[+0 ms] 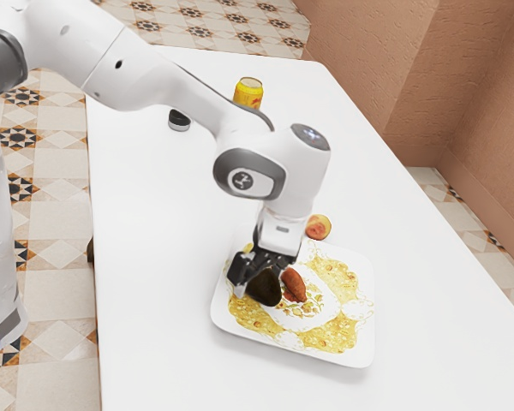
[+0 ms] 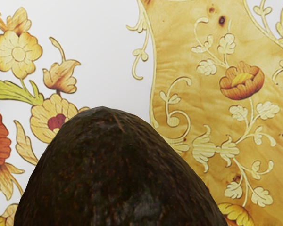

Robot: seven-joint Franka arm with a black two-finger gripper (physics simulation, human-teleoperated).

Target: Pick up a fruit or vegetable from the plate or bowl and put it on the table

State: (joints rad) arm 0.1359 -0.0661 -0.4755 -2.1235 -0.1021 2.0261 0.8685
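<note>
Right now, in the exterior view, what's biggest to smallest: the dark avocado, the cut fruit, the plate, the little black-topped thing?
1. Plate
2. Dark avocado
3. Cut fruit and black-topped thing: too alike to rank, and the black-topped one is farther away.

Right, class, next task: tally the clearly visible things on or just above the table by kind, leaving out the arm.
Fruit or vegetables: 3 (dark avocado, reddish-brown piece, round orange-red fruit)
Plates: 1 (patterned plate)
Cans: 1 (yellow can)
Small round items, black above and pale below: 1 (black-topped item)
Total: 6
</note>
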